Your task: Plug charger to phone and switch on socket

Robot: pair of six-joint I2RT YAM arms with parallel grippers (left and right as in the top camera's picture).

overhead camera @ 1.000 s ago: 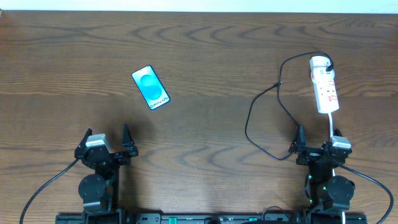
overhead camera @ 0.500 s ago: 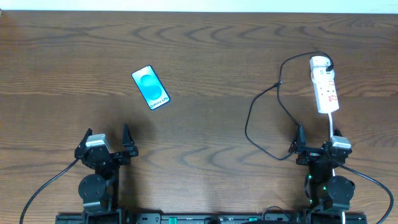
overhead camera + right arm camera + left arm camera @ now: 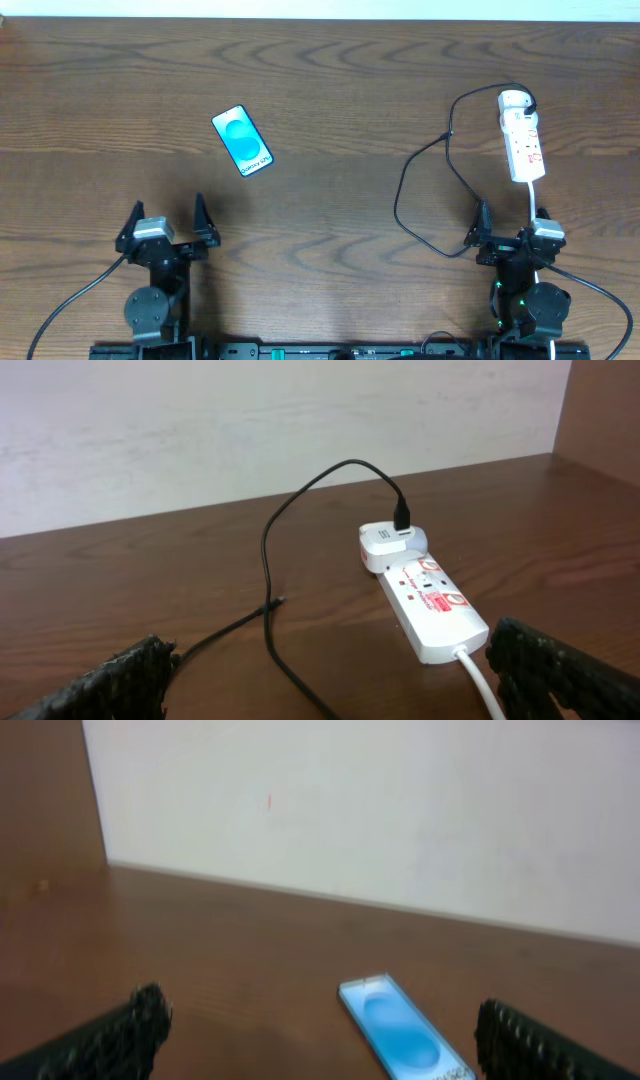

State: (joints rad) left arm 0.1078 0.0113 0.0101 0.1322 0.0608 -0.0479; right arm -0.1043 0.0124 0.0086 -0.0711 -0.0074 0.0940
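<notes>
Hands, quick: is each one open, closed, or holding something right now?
Left hand: open, holding nothing.
Right hand: open, holding nothing.

You're at a robot-lab bench, not a home or shop: two arms sit on a black rail (image 3: 330,352) behind the L gripper (image 3: 167,205) and R gripper (image 3: 511,214), at a dark wood table (image 3: 330,60). Plain white wall (image 3: 250,420) straight ahead of both. Test props laid out: phone (image 3: 242,141) ahead of L gripper, socket (image 3: 524,145) w/ charger (image 3: 396,208) ahead of R gripper.

Left arm (image 3: 150,300), right arm (image 3: 530,305) black, grey wrist blocks (image 3: 150,229); knurled black fingers (image 3: 120,1035); green lights (image 3: 521,297) on right base
</notes>
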